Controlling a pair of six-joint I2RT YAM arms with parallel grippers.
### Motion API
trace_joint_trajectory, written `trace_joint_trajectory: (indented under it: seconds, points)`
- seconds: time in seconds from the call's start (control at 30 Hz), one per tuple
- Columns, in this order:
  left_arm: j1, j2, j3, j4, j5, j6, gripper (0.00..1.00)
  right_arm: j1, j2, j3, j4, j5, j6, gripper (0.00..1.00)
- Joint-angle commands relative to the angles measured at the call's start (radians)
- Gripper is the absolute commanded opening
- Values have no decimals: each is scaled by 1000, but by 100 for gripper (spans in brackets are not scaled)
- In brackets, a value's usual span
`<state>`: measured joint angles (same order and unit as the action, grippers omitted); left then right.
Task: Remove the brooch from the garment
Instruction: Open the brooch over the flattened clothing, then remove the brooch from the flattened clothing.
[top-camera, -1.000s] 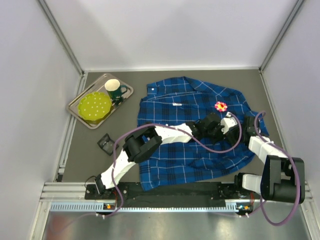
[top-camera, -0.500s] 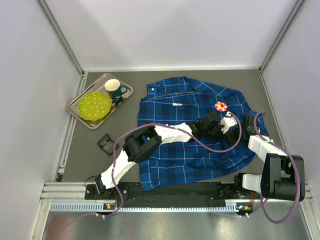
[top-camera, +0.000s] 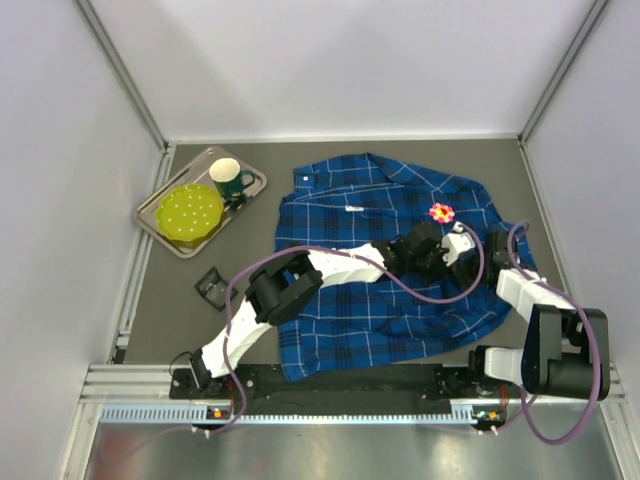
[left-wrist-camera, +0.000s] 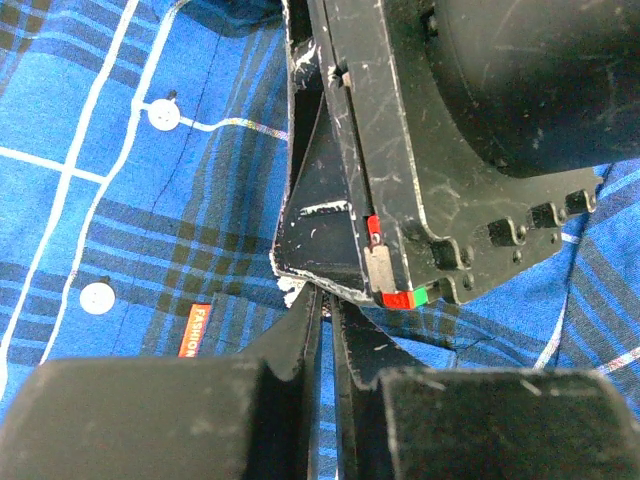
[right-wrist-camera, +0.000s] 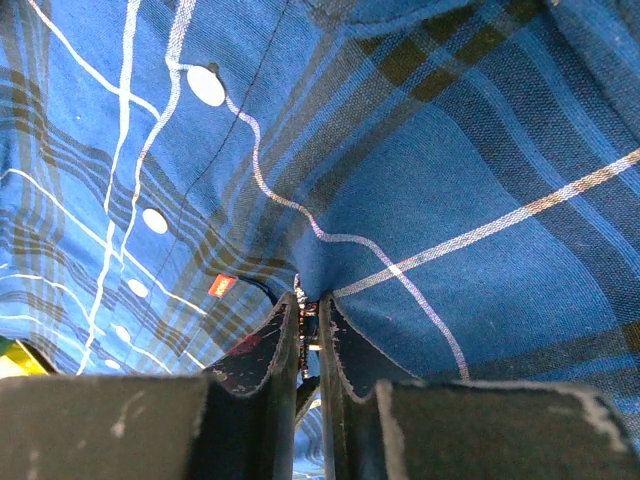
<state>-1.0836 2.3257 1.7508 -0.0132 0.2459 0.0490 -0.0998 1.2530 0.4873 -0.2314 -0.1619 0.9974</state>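
Note:
The blue plaid shirt lies spread on the table. A pink flower brooch sits on its right chest; no wrist view shows it. My left gripper and right gripper meet tip to tip just below the brooch. In the left wrist view the left gripper is closed to a thin slit on the shirt cloth, with the right gripper's black body right in front. In the right wrist view the right gripper pinches a raised fold of the shirt.
A metal tray at the far left holds a yellow-green plate and a green mug. A small black object lies on the table left of the shirt. Walls close in on three sides.
The right gripper has crept slightly left and up towards the left gripper. The brooch and shirt stay where they were.

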Motion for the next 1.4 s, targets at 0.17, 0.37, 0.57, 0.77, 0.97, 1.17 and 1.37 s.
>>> trace_joint_trajectory:
  seconds: [0.17, 0.37, 0.57, 0.77, 0.97, 1.17, 1.37]
  points:
    - [-1, -5, 22, -50, 87, 6, 0, 12, 23, 59, 43, -10, -11, 0]
    - [8, 1, 24, -56, 122, 8, 0, 12, 25, 74, 43, -21, -31, 0]
    - [10, 20, 39, -74, 128, 12, 0, 5, 3, 79, 50, -63, -37, 0]
    - [10, 3, 22, -50, 135, 3, 0, -6, -21, 76, 46, -51, -37, 12]
    - [10, -6, 29, -57, 139, -20, 0, -18, -49, 85, 12, -44, -106, 43]
    - [8, -15, 36, -76, 72, -31, 17, -84, -116, 68, -49, -39, -164, 51]
    - [8, 6, 65, -79, 69, -35, 26, -136, -242, 73, -150, -13, -229, 52]
